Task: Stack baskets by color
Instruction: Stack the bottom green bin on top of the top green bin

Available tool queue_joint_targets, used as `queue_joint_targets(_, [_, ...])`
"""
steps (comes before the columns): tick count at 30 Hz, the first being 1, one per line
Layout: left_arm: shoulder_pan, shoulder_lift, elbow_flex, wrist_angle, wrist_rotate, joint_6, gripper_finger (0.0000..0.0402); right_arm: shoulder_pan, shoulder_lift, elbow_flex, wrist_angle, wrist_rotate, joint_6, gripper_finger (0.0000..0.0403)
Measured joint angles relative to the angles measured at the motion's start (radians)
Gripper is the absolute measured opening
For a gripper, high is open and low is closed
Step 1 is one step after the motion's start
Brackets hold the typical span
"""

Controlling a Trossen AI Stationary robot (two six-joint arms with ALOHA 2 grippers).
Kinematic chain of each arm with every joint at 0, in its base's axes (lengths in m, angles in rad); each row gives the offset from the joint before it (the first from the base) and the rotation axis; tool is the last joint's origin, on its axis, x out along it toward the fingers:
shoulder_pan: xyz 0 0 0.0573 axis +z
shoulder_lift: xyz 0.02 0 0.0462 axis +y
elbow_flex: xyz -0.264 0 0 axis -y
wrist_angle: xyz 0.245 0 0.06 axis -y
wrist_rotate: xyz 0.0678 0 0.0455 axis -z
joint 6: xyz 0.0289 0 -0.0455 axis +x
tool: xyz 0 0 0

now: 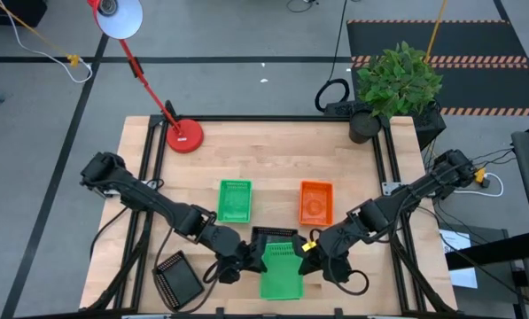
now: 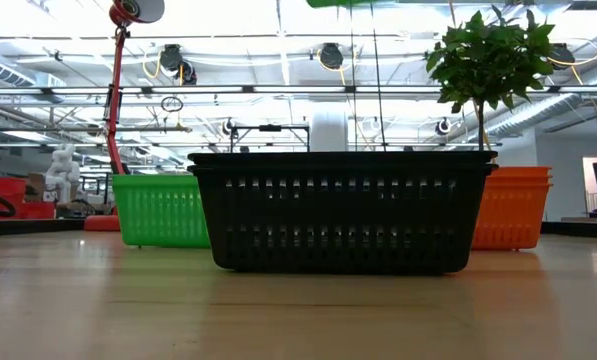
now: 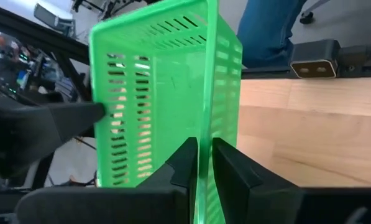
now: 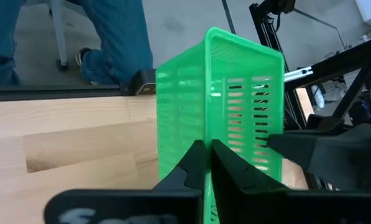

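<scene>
Both grippers hold one green basket (image 1: 280, 270) in the air near the table's front edge. My left gripper (image 1: 251, 259) is shut on its left side and my right gripper (image 1: 310, 252) on its right side. A strip of the basket's underside (image 2: 338, 3) shows at the top of the low view. Just beyond and below it, a black basket (image 1: 273, 237) stands on its base on the table. Another green basket (image 1: 235, 200) and nested orange baskets (image 1: 315, 202) stand farther back. A second black basket (image 1: 177, 279) lies at the front left. My left gripper pinches the green basket's left side wall (image 3: 205, 134) between its two fingers, which slant down from the table's left. The basket is lifted clear of the table. My right gripper pinches the opposite side wall (image 4: 205, 124) between its two fingers, slanting down from the table's right. The basket hangs between the two grippers.
A red lamp base (image 1: 185, 136) stands at the far left and a potted plant (image 1: 392, 84) at the far right corner. Bare wood lies between the two back baskets and along the far edge. A person's legs (image 4: 110, 37) show beyond the table's near edge.
</scene>
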Motion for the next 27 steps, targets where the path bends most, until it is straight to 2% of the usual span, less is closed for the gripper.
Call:
queue_joint_targets(5, [0.001, 0.001, 0.000, -0.002, 0.000, -0.014, 0.0046, 0.000, 0.000, 0.000, -0.003, 0.003, 0.001, 0.0004])
queue_joint_targets(9, [0.001, 0.001, 0.000, -0.020, 0.000, -0.014, 0.0013, 0.000, 0.000, 0.000, -0.003, 0.007, 0.007, 0.0004])
queue_joint_targets(11, [0.001, 0.001, 0.000, -0.022, -0.001, -0.019, 0.0011, 0.000, 0.000, 0.000, -0.001, 0.011, 0.019, 0.0004])
queue_joint_targets(15, [0.000, 0.001, 0.000, -0.039, -0.024, -0.017, 0.0026, 0.000, 0.000, -0.001, 0.058, 0.038, 0.185, 0.0013])
queue_joint_targets(19, [-0.004, 0.001, 0.000, -0.059, -0.067, -0.010, 0.0012, 0.000, 0.000, -0.001, 0.101, 0.047, 0.369, 0.0060])
queue_joint_targets(22, [-0.014, 0.000, 0.000, -0.066, -0.099, -0.004, 0.0010, 0.004, -0.004, -0.001, 0.110, 0.098, 0.517, 0.0109])
queue_joint_targets(27, [-0.025, 0.000, 0.000, -0.103, -0.207, 0.013, 0.0013, 0.029, -0.022, -0.001, 0.051, 0.186, 0.618, 0.0185])
